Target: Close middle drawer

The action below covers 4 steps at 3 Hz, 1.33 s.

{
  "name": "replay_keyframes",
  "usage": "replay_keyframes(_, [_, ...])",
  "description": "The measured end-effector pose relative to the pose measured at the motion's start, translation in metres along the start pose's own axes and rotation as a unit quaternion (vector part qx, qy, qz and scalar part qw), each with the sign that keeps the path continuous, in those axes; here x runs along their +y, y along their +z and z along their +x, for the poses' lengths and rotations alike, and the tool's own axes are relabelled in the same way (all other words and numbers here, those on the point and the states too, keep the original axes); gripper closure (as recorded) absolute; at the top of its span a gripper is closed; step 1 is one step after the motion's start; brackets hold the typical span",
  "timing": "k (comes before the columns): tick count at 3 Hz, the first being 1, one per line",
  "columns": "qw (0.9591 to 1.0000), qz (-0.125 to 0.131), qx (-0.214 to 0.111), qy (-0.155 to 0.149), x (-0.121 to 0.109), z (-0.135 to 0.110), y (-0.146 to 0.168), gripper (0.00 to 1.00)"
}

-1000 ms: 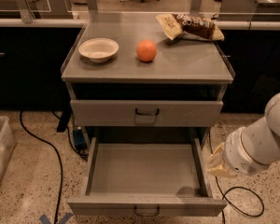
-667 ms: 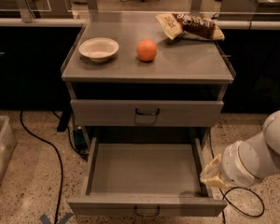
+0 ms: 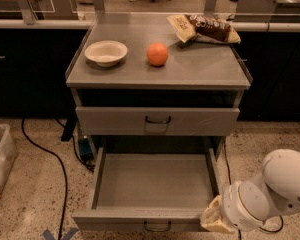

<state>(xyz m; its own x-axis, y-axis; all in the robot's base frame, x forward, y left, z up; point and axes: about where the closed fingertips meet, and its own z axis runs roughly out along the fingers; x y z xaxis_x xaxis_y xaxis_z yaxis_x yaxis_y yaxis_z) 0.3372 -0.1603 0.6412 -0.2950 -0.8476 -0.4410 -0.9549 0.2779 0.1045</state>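
Middle drawer (image 3: 155, 181) sits in the lower centre of the frame, pulled well out of the grey cabinet so that its wide shallow tray shows from above; its flat front faces the bottom edge of the frame, with a small dark loop handle (image 3: 157, 227) at the centre.

The gripper (image 3: 212, 220) is in the lower right of the frame, a pale yellowish tip right at the right end of the drawer front, by the front right corner; it looks to be against that corner, though contact is not certain; whether it is apart or together cannot be told. The arm (image 3: 282, 186) behind it is a bulky white rounded body running off the right edge.

Above the open tray, in the middle of the frame, the upper drawer (image 3: 115, 121) stands nearly flush with the cabinet, with its own dark handle at the centre; a dark gap lies between it and the counter (image 3: 205, 69).

On the counter, toward the upper left, rests a white bowl (image 3: 106, 52); just right of it, apart from it, an orange (image 3: 157, 54); at the back right corner lies a snack bag (image 3: 205, 29), flat, partly over the right edge.

On the speckled floor at the left a black cable (image 3: 50, 156) curves toward the bottom edge; a pale bin (image 3: 0, 159) shows at the left edge.
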Motion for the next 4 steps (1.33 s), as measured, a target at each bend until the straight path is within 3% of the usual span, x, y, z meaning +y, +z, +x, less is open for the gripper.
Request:
replay_keyframes(1, [1.0000,0.000,0.000,0.000,0.000,0.000,0.000,1.00])
replay_keyframes(2, [0.9997,0.001,-0.009,0.023,-0.002,0.013,0.027,1.00])
replay_keyframes(3, [0.9979,0.007,-0.026,0.059,-0.012,0.029,0.064,1.00])
replay_keyframes(4, [0.9916,0.006,-0.052,0.118,0.000,0.044,0.118,1.00])
